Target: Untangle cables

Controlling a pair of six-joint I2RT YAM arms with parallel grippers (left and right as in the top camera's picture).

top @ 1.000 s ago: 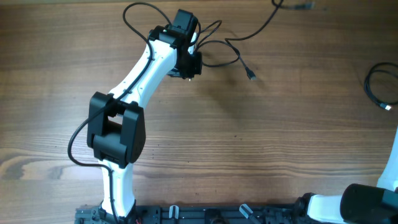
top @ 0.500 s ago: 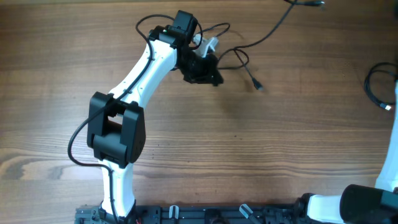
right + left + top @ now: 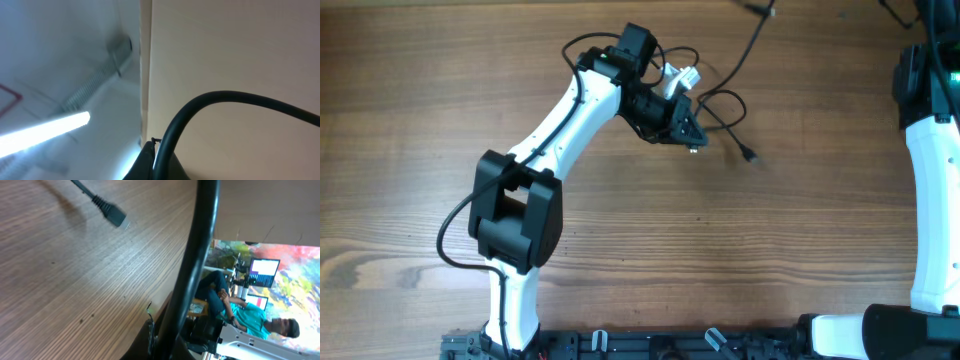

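My left gripper (image 3: 691, 138) is shut on a thin black cable (image 3: 722, 104) at the far middle of the table. That cable loops beside the jaws and ends in a small plug (image 3: 751, 157) hanging above the wood. In the left wrist view the cable (image 3: 199, 255) runs up out of the shut jaws (image 3: 155, 341), and the plug (image 3: 108, 211) hangs at top left. A second cable (image 3: 756, 28) runs off the far edge. In the right wrist view my right gripper (image 3: 155, 146) is shut on another black cable (image 3: 215, 97), raised and facing the ceiling.
The right arm (image 3: 927, 150) stands tall along the right edge of the table. The left arm (image 3: 560, 130) stretches diagonally from its base (image 3: 510, 320) at the front left. A white clip (image 3: 680, 78) sits on the left wrist.
My left gripper has moved right and toward the front, carrying its cable and plug along. The right arm has swung in at the right; the cable that lay there is hidden under the arm.
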